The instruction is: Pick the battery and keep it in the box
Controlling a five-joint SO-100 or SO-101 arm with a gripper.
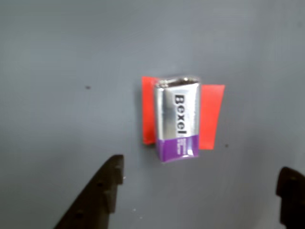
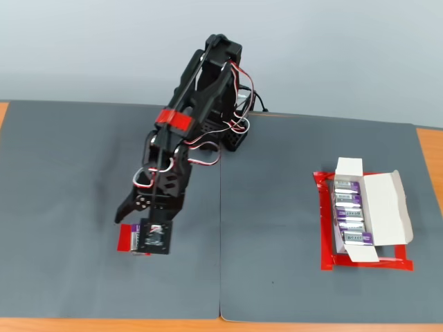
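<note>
In the wrist view a silver battery (image 1: pixel 177 118) with a purple end and "Bexel" lettering lies on a flat red tape patch (image 1: pixel 212 117) on the grey mat. My gripper (image 1: pixel 198 191) is open, its two dark fingers (image 1: pixel 102 193) spread wide on either side just short of the battery, touching nothing. In the fixed view the gripper (image 2: pixel 136 234) hangs low over the red patch (image 2: pixel 124 239) at the left, and the arm partly hides the battery there. The white box (image 2: pixel 387 207) lies open at the right with several like batteries (image 2: pixel 349 214) inside.
A red tape frame (image 2: pixel 367 263) surrounds the box. The arm's base (image 2: pixel 225 135) stands at the back middle of the grey mat (image 2: pixel 291 277). A seam runs down the mat's middle. A wooden table edge (image 2: pixel 432 152) shows at the far right.
</note>
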